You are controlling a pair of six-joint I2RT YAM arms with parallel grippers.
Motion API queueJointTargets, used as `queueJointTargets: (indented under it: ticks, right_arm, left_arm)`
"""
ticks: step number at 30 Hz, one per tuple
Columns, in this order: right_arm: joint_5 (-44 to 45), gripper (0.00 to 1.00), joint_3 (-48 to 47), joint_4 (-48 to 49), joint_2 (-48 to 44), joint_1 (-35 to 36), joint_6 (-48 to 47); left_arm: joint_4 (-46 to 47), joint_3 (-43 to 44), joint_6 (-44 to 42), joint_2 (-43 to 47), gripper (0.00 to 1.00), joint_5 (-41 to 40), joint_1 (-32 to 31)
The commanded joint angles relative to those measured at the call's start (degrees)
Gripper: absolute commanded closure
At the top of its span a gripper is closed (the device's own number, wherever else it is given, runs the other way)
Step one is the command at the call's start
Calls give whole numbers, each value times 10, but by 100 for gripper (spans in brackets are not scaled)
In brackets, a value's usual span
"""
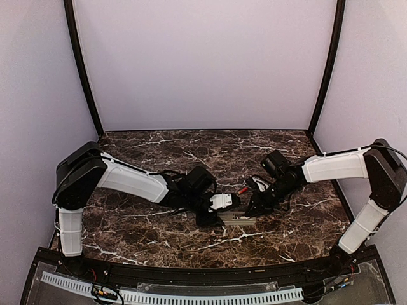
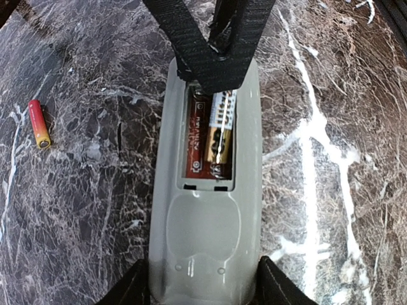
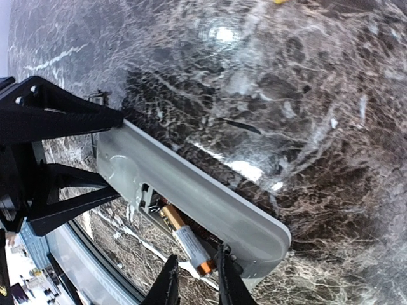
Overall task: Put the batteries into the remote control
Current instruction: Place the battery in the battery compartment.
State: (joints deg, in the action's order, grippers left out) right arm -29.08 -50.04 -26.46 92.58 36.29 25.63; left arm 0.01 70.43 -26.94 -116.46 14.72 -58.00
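remote control [image 2: 203, 241] in left hand [image 2: 205, 284], right hand [image 3: 195, 283] pinching battery [image 3: 186, 240] (loose battery [image 2: 39, 123] nearby)

- Pretty sure this is a robot lab test booth, not anyone's home or shop.
- Plain pale lilac walls [image 1: 203, 63] close off the space beyond my jaws and out to both sides, with black corner posts [image 1: 82, 70] running up.
- Right under my jaws is a dark marble-look tabletop [image 1: 191, 146].
- Behind my jaws, at the near edge, there's a black frame [image 1: 191, 275] carrying a white slotted cable duct [image 1: 191, 297] and loose wiring [image 1: 102, 293].
- My two arms [image 1: 127, 180] are mounted there side by side.
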Motion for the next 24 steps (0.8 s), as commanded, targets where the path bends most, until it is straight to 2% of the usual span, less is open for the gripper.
queueJointTargets:
  ticks: [1, 5, 16, 24]
  right_arm:
    - [17, 82, -11, -11, 6, 4, 2]
    - [15, 87, -13, -7, 14, 6, 1]
    - [11, 88, -9, 14, 34, 16, 9]
    - [44, 92, -1, 13, 45, 33, 16]
  left_arm:
    - [13, -7, -3, -9, 45, 12, 3]
    - [20, -7, 1, -16, 50, 18, 3]
    - [30, -7, 11, -25, 63, 39, 3]
    - [40, -16, 13, -25, 69, 37, 1]
